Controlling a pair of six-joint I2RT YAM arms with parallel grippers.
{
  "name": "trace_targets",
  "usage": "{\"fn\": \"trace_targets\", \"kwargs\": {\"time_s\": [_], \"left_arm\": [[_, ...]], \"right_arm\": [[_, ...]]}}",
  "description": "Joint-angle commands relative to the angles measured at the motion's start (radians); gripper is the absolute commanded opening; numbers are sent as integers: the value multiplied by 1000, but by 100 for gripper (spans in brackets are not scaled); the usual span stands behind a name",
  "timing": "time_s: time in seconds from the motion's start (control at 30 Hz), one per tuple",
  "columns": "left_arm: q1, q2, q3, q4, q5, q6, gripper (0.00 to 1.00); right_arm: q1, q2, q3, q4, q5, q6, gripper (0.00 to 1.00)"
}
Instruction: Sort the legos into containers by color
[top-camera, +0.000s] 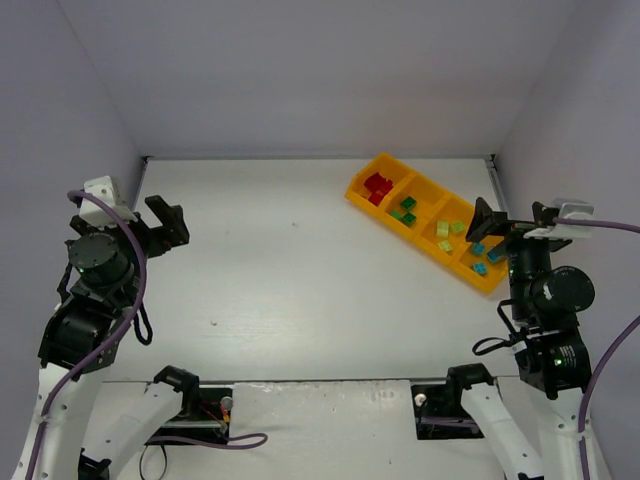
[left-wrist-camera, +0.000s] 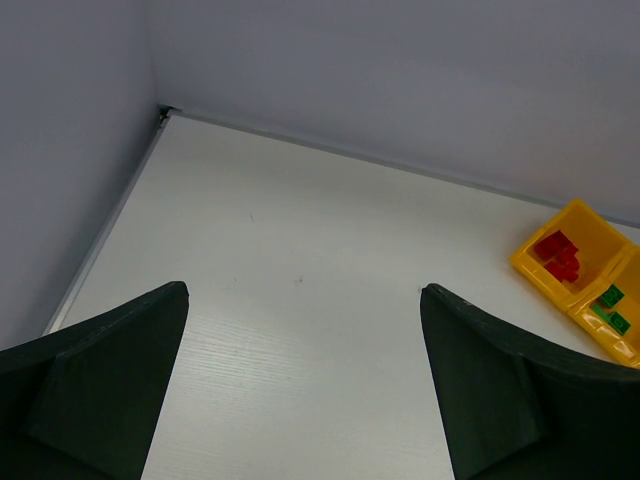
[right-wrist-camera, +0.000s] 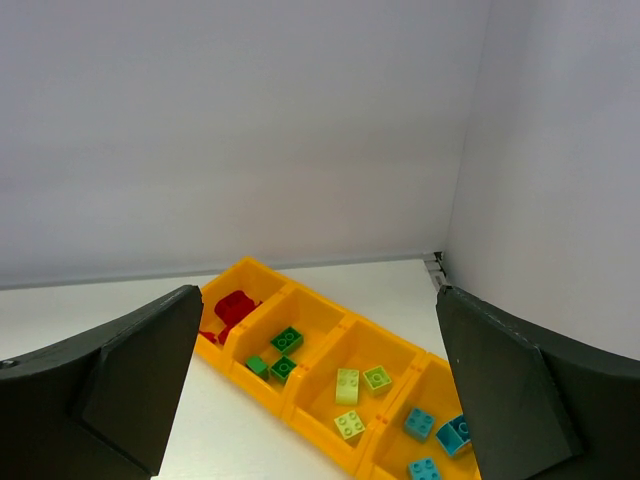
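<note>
The long orange-yellow tray (top-camera: 386, 158) lies slantwise at the back right, with four compartments in a row. They hold red legos (top-camera: 377, 185), dark green legos (top-camera: 405, 209), pale yellow-green legos (top-camera: 449, 232) and teal-blue legos (top-camera: 480, 259). In the right wrist view the tray (right-wrist-camera: 262, 388) shows the red (right-wrist-camera: 235, 308), green (right-wrist-camera: 286, 340), yellow-green (right-wrist-camera: 347, 385) and teal (right-wrist-camera: 419, 424) legos. My right gripper (right-wrist-camera: 318, 292) is open and empty, raised beside the tray's teal end (top-camera: 488, 230). My left gripper (left-wrist-camera: 303, 290) is open and empty, raised at the far left (top-camera: 170, 222). I see no loose legos on the table.
Grey walls close the table on the left, back and right. The tray's red end (left-wrist-camera: 585, 215) shows at the right edge of the left wrist view. The arm bases and purple cables (top-camera: 200, 438) sit at the near edge.
</note>
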Motion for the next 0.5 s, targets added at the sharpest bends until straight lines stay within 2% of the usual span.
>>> {"fn": "trace_targets", "kwargs": {"time_s": [0.0,0.47], "left_arm": [[2,14,7,74,-8,-20,92],[1,17,2,64,3,-33,92]], "right_arm": [[-4,13,22,60,20,2,100],[-4,-39,20,30,27,-13,100]]}}
